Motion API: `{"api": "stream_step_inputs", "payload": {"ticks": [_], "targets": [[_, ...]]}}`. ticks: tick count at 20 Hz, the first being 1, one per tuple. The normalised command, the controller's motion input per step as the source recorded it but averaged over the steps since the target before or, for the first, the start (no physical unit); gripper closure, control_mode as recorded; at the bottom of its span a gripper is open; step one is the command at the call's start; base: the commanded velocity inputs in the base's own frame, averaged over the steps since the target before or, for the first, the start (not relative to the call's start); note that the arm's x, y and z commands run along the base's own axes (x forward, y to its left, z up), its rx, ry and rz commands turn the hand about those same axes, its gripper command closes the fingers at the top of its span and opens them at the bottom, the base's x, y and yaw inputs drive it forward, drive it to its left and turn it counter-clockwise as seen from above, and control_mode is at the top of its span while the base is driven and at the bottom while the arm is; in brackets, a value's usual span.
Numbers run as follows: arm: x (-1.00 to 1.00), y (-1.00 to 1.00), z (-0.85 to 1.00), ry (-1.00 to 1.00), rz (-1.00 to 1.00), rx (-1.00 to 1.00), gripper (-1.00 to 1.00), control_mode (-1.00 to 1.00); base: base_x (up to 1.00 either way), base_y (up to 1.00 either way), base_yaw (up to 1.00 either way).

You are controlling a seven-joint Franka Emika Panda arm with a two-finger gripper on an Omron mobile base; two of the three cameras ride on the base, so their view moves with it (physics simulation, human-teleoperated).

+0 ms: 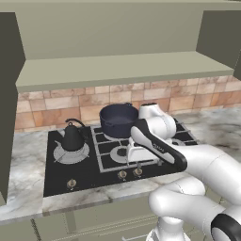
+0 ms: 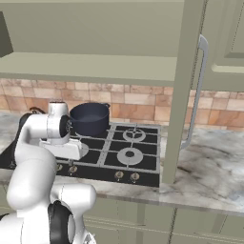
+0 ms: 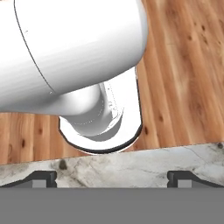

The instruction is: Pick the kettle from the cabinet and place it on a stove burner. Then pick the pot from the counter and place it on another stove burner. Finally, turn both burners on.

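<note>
While the fingers point(image 3: 112, 177) stand wide apart over the table point(image 3: 131, 166) edge | kettle point(image 1: 73, 137) left of pot point(image 1: 117, 120) | knobs point(image 1: 122, 174) unobstructed

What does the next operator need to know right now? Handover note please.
Hand: open, holding nothing; its camera looks down past the counter edge at the wooden floor.
Kettle: sitting on the large silvery stove burner, front left of the hob.
Pot: on a rear burner, behind the arm's wrist.
Cabinet: door stands open, edge-on in the right base view.
Done: both vessels are placed on separate burners.
Left: turn both burners on. The knobs run along the hob's front edge; I can't tell from here whether any has been turned. The hand probably needs to come round to them.
</note>
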Motion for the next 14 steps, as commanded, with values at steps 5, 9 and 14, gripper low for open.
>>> {"api": "stream_step_inputs", "payload": {"ticks": [5, 9, 14], "targets": [[0.0, 0.0, -0.06, 0.0, 0.0, 0.0, -1.0, -1.0, 0.0, 0.0, 0.0], [-0.01, 0.0, -0.11, 0.0, 0.0, 0.0, -1.0, -1.0, 0.0, 0.0, 0.0], [-0.04, 0.0, -0.15, 0.0, 0.0, 0.0, -1.0, -1.0, 0.0, 0.0, 0.0]]}}
